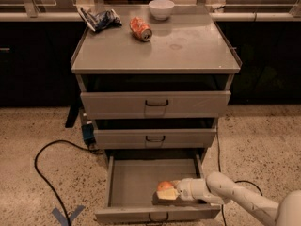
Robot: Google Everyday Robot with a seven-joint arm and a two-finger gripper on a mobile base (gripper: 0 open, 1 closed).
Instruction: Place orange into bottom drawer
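The orange point(165, 186) is low inside the open bottom drawer point(131, 178), near its front right, held above the drawer floor. My gripper point(170, 191) reaches into the drawer from the right on a white arm and is closed around the orange. The bottom drawer is pulled out, with its small dark handle point(159, 217) at the front edge.
The two upper grey drawers point(155, 105) are partly pulled out. On the cabinet top point(188, 44) lie a crushed orange-red soda can point(141, 28), a white bowl point(161, 8) and a dark crumpled bag point(99, 19). A black cable point(44, 173) and blue tape point(68, 215) are on the floor at left.
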